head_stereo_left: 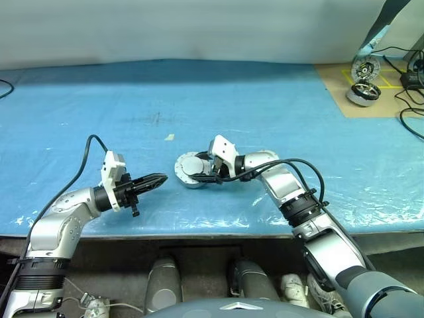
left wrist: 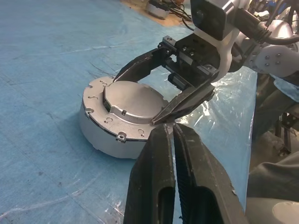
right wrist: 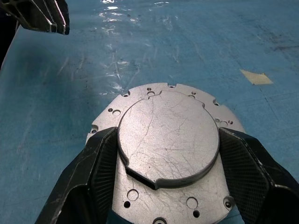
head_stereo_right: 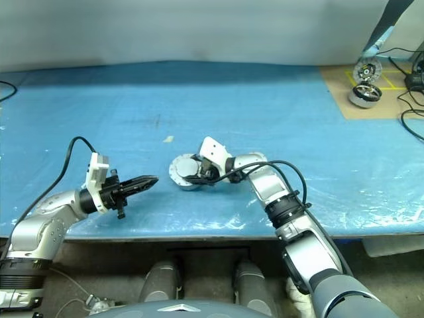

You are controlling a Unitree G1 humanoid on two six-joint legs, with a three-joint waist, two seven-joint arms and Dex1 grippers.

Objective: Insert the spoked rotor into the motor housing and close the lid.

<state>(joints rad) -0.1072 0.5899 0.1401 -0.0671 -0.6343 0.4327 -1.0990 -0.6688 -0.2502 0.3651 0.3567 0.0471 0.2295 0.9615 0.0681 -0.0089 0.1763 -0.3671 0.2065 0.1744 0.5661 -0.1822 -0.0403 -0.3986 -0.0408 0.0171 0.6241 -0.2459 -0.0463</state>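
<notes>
**Right jaws straddling lid disc on housing; left jaws clenched, empty**

Right gripper (left wrist: 180,95): jaws spread wide, one finger on each side of the raised round silver disc, the lid (right wrist: 167,140), pads (right wrist: 100,161) against or just beside its edge; actual contact not resolvable. Gripper angled slightly downward, pointing toward the robot's left.

Lid seated flat on top of the motor housing (left wrist: 105,133), a squat silver-grey cylinder with small screw holes round its flange. Housing standing upright on the blue surface (head_stereo_left: 265,106), near the front edge, about centre. Spoked rotor not discernible; windings covered.

Left gripper (head_stereo_left: 154,181): jaws pressed together, grasping nothing, level, tips aimed at the housing from the robot's left, near it but apart.

Small pale tape scrap (head_stereo_left: 169,138) on the blue sheet just beyond the housing. Far right corner: brown board (head_stereo_left: 344,83) carrying two silver spoked wheels (head_stereo_left: 364,93), with black cables (head_stereo_left: 411,122) beside it.
</notes>
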